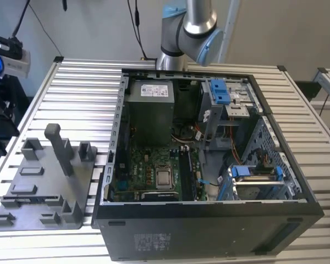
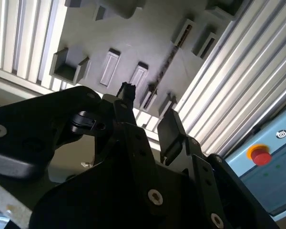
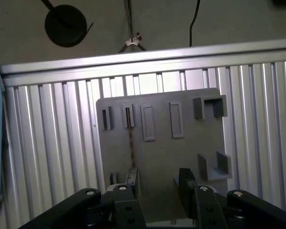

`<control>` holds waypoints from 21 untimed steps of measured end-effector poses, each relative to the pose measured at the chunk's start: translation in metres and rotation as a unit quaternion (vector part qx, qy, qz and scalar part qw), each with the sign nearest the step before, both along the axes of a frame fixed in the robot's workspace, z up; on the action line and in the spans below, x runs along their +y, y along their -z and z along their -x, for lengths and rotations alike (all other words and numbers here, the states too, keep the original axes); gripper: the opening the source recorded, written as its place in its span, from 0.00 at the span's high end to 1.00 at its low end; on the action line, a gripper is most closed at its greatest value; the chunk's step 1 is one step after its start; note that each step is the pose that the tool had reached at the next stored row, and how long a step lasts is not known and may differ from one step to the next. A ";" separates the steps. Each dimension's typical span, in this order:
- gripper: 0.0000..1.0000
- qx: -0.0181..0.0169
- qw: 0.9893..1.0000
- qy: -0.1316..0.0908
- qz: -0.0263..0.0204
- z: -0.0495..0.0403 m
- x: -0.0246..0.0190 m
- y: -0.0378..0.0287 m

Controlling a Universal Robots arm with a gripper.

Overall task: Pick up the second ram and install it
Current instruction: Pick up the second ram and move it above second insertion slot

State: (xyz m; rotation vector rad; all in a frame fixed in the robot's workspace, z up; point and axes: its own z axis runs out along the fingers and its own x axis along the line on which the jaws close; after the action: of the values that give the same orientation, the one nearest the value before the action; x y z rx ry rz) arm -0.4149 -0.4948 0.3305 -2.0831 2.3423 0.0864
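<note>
Overhead — black fingers [image 3: 185, 181] apart, slotted grey tray [image 3: 167, 155].

Glare streaks the slatted table [image 2: 243, 67]; the case [image 1: 209, 231] sits shadowed inside.

The tool [image 3: 157, 175] hides part of the grey tray [image 3: 162, 152]

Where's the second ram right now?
In the first wrist view, the thin dark second ram stands on edge in the grey plastic tray, bridging two slotted holders, near the open black tool.
</note>
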 end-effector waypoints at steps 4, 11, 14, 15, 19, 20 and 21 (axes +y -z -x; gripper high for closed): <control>0.52 -0.001 1.000 0.000 0.000 0.0005 0.0001 0.0074; 0.52 -0.002 1.000 0.000 0.000 0.0015 0.0000 0.0196; 0.52 -0.003 1.000 0.000 0.000 0.0024 0.0000 0.0243; 0.52 -0.003 1.000 -0.001 0.000 0.0026 -0.0001 0.0261; 0.52 -0.005 1.000 -0.008 0.000 0.0038 -0.0002 0.0328; 0.52 -0.005 1.000 -0.011 0.000 0.0040 -0.0002 0.0340; 0.52 -0.006 1.000 -0.014 0.000 0.0041 -0.0002 0.0349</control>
State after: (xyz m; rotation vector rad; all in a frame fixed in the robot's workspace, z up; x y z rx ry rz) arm -0.4190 -0.4949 0.2956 -2.1101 2.3081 0.0751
